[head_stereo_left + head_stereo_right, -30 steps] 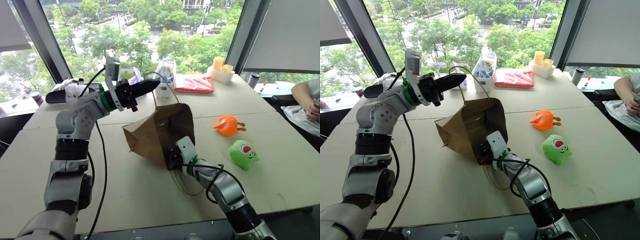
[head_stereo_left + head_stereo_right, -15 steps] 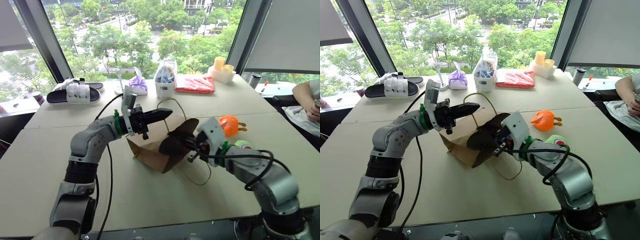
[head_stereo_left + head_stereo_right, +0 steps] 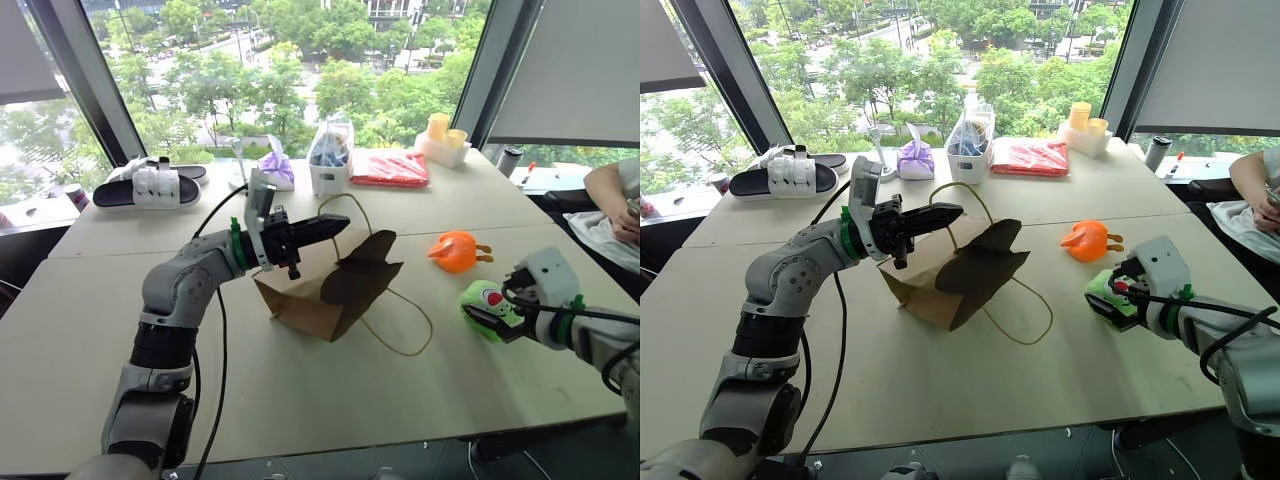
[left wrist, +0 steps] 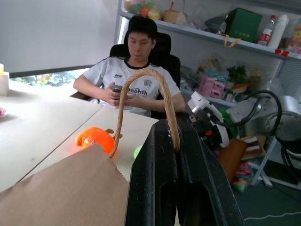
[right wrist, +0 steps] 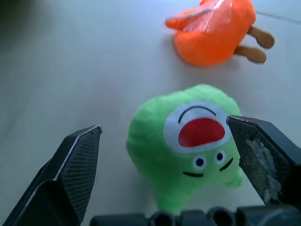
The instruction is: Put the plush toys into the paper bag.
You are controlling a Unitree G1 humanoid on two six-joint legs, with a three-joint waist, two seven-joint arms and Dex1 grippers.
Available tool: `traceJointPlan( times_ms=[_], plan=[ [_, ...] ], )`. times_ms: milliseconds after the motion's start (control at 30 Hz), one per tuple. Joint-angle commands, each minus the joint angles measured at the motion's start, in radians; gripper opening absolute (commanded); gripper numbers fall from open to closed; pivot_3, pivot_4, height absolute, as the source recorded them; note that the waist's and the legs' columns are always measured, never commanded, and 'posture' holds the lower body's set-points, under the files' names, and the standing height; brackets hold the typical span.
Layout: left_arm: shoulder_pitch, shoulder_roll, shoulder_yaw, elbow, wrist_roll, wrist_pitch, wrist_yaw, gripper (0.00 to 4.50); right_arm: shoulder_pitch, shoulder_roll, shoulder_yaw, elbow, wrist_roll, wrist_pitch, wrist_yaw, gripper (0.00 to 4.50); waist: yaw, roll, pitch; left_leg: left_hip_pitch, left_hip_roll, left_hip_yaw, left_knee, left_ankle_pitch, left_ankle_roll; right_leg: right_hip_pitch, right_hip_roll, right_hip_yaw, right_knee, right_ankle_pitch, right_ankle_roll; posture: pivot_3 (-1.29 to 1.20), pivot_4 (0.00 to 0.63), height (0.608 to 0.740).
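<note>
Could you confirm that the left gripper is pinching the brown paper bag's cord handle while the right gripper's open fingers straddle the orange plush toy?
Not quite: the right gripper straddles the round green plush toy, as the right wrist view shows; the orange plush toy lies beyond. The left gripper does pinch the brown paper bag's cord handle.

We see our left fingers (image 4: 155,188) pinched shut on the bag's cord handle (image 4: 141,94), the brown bag (image 4: 61,188) below. Beyond lie the orange toy (image 4: 94,139) on the tabletop (image 4: 47,122), a seated person (image 4: 134,80), and the right gripper (image 4: 209,123).
</note>
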Motion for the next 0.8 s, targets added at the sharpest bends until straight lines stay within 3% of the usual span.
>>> traceJointPlan(
  times_ms=[33,300,433,633,800],
  plan=[
    [-0.009,0.001,0.007,-0.040,-0.017,-0.017,-0.004,0.00,-0.006,-0.015,-0.014,-0.006,-0.014,-0.063,0.000,4.48,0.000,0.000,0.000,0.000,0.000,0.000,0.000,0.000,0.000,0.000,0.000,0.000,0.000,0.000,0.000,0.00,0.150,0.740],
    [-0.003,0.006,-0.007,-0.046,0.001,-0.034,-0.015,0.00,0.000,0.018,-0.008,0.090,-0.019,-0.132,0.000,4.48,0.004,0.000,0.000,0.000,0.000,-0.001,0.001,0.000,0.000,0.001,0.000,0.000,0.000,0.000,0.000,0.00,0.150,0.740],
    [0.001,0.005,-0.007,-0.067,0.002,-0.035,0.005,0.00,-0.063,0.067,0.175,0.349,-0.145,-0.291,-0.034,4.48,0.000,0.000,0.000,0.001,0.000,0.000,0.001,0.000,0.000,0.002,0.000,0.000,-0.001,0.000,0.000,0.00,0.150,0.740],
    [0.005,0.006,-0.004,-0.076,-0.003,-0.038,0.018,0.00,-0.115,0.090,0.235,0.467,-0.194,-0.365,-0.032,4.48,-0.003,-0.003,-0.002,0.002,0.001,-0.001,0.001,0.000,0.000,0.003,0.001,0.000,-0.001,0.000,0.000,0.00,0.150,0.740],
    [0.010,0.008,-0.004,-0.077,-0.003,-0.043,0.023,0.00,-0.148,0.095,0.228,0.457,-0.195,-0.369,-0.036,2.25,-0.001,-0.004,-0.003,0.003,0.000,-0.001,0.003,0.000,0.000,0.005,0.001,0.000,-0.001,0.000,0.000,0.00,0.150,0.740]
  ],
)
